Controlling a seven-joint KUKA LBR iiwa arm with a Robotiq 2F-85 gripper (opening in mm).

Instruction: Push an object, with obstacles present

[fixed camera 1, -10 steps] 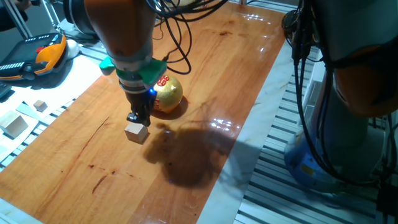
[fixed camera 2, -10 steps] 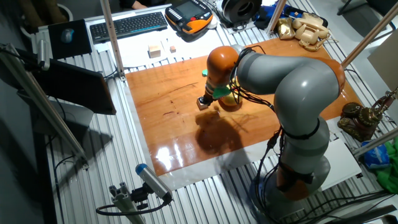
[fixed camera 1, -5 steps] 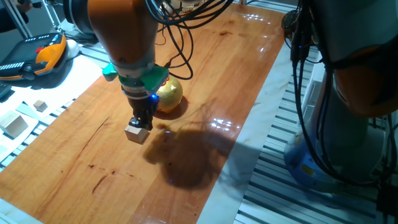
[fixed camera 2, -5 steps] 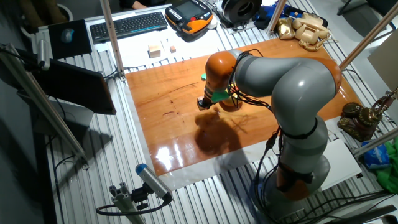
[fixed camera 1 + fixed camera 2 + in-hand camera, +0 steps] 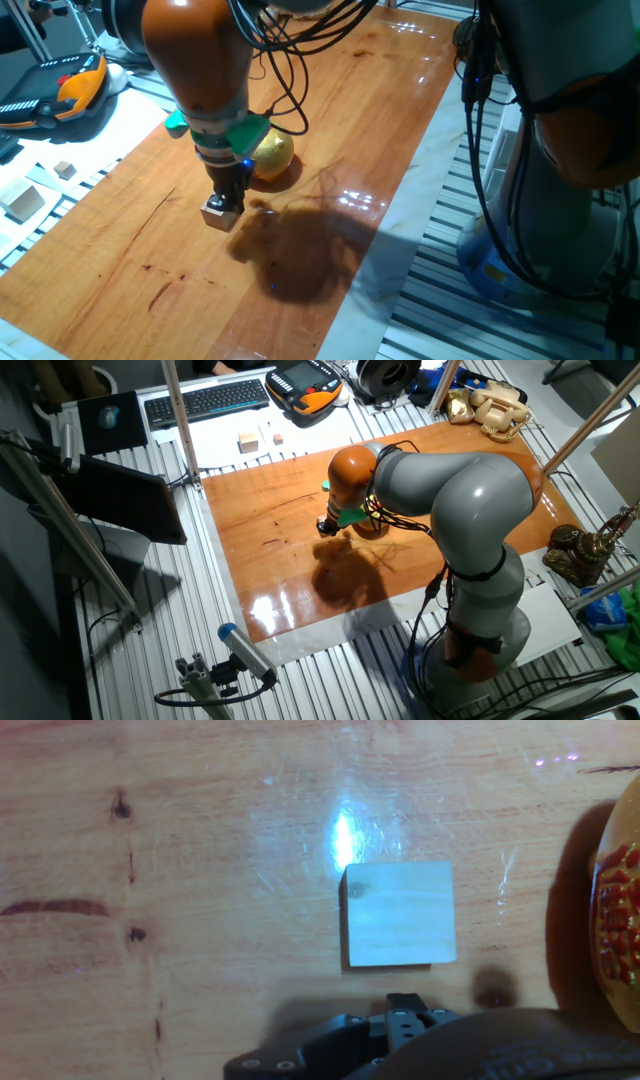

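You won't find any text you can actually read in these views. The only markings are the red ones on the golden ball (image 5: pixel 618 920): in the hand view they show as red raised strokes on its shiny side, cut off by the frame edge and too blurred for you to make out as characters. The small wooden cube (image 5: pixel 398 913) beside it shows you a plain, unmarked face. The keyboard (image 5: pixel 206 400) beyond the surface is too small to read.
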